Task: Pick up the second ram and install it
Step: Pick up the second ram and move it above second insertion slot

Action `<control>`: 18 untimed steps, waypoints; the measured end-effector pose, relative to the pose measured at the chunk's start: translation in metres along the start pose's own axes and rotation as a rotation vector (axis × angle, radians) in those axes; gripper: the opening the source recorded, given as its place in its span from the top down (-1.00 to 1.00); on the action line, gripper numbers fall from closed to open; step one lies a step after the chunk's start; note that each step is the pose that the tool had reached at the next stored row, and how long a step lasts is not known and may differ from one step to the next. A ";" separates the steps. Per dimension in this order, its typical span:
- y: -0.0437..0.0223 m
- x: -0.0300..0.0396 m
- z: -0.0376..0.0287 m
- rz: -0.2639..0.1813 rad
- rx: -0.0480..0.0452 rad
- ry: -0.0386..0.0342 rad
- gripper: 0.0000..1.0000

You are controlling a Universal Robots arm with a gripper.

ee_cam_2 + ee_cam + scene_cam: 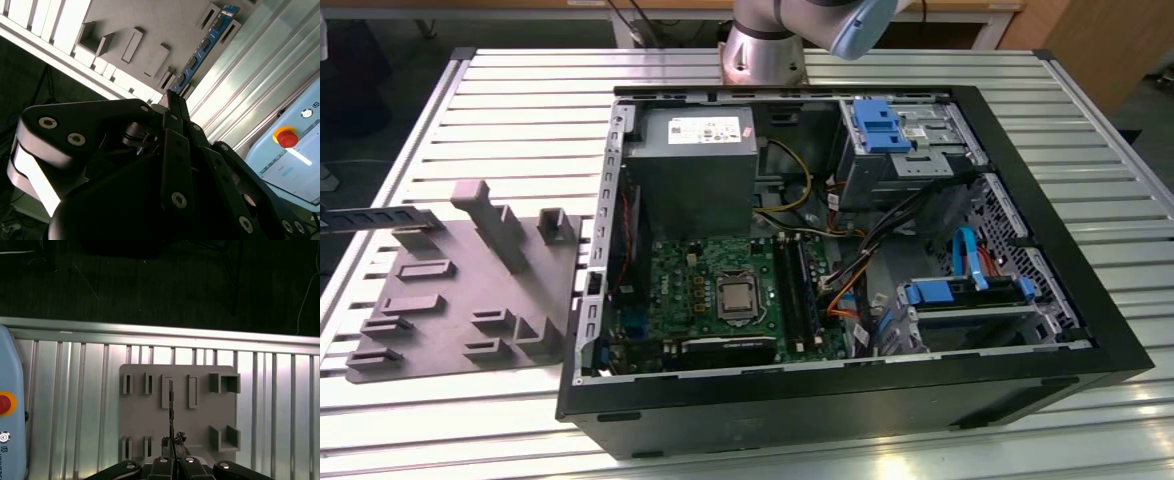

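1. The second ram (202,47), a thin dark stick with black chips and a blue-green board edge, is up in the air at the gripper's fingertips, above the flat grey plastic tray (200,420).
2. The black gripper (172,444) is right at the ram's near end. It is pinching it.
3. Exterior view: the tray lies on the ribbed aluminium table (520,100), just beside the open black PC case (854,410), on the exterior view's left.

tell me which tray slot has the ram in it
None: the ram is up in the air at the tool's fingertips, while the slots of the tray sit empty.
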State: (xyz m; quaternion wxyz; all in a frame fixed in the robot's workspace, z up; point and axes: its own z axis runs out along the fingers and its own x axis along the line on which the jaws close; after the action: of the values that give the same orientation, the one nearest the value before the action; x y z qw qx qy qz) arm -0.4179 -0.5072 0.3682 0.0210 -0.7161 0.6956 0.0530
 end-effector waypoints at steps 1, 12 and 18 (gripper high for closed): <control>0.0000 -0.0001 -0.0006 0.000 0.0000 -0.0002 0.76; 0.0003 -0.0007 -0.0062 0.000 0.0001 -0.0047 0.76; 0.0004 -0.0010 -0.0098 0.000 0.0002 -0.0067 0.76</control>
State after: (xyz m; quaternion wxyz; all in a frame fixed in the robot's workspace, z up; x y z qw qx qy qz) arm -0.4179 -0.5072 0.3781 0.0234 -0.7161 0.6954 0.0553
